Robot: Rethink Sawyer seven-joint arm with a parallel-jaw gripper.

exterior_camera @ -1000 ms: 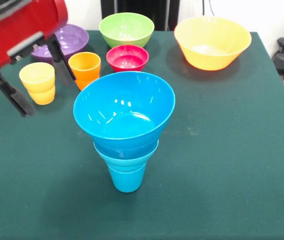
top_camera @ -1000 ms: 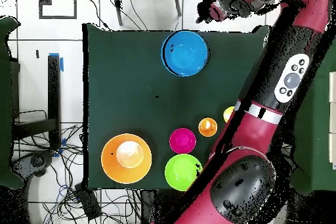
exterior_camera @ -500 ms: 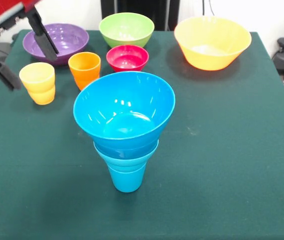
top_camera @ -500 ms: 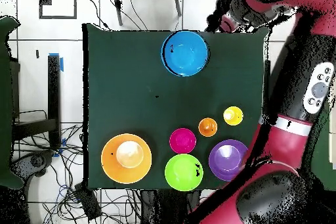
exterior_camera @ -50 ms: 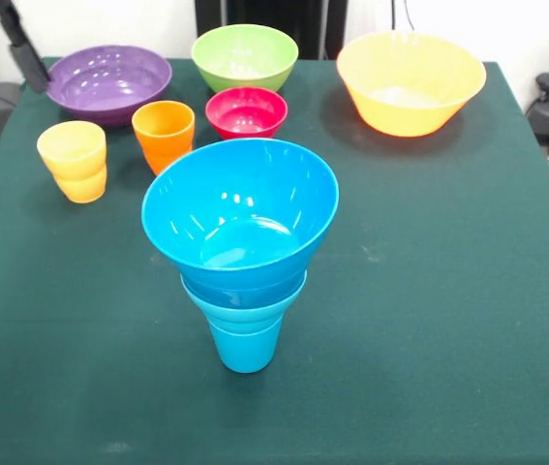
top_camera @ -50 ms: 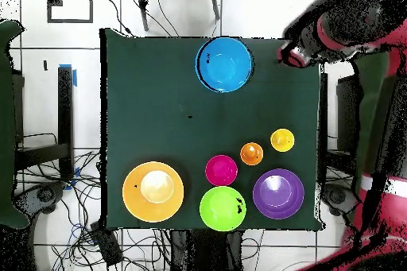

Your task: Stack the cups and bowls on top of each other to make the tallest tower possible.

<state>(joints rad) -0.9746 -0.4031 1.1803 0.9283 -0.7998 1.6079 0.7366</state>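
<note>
A blue tower (exterior_camera @ -50 ms: 242, 242) is standing mid-frame on the green desk (exterior_camera @ -50 ms: 429, 291). The gripper (exterior_camera @ -50 ms: 3, 34) is showing upper left beside the purple bowl (exterior_camera @ -50 ms: 109, 79); whether its jaws are spread is unclear.

table (exterior_camera @ -50 ms: 468, 291), green cloth | tower (exterior_camera @ -50 ms: 242, 247) | cups (exterior_camera @ -50 ms: 73, 160) | bowls (exterior_camera @ -50 ms: 245, 55)

A blue tower (exterior_camera @ -50 ms: 241, 242) stands on the dark green table (exterior_camera @ -50 ms: 448, 291). Behind it are a red bowl (exterior_camera @ -50 ms: 246, 111), orange cup (exterior_camera @ -50 ms: 164, 133), yellow cup (exterior_camera @ -50 ms: 73, 160), purple bowl (exterior_camera @ -50 ms: 109, 82), green bowl (exterior_camera @ -50 ms: 244, 56) and yellow-orange bowl (exterior_camera @ -50 ms: 411, 82).
</note>
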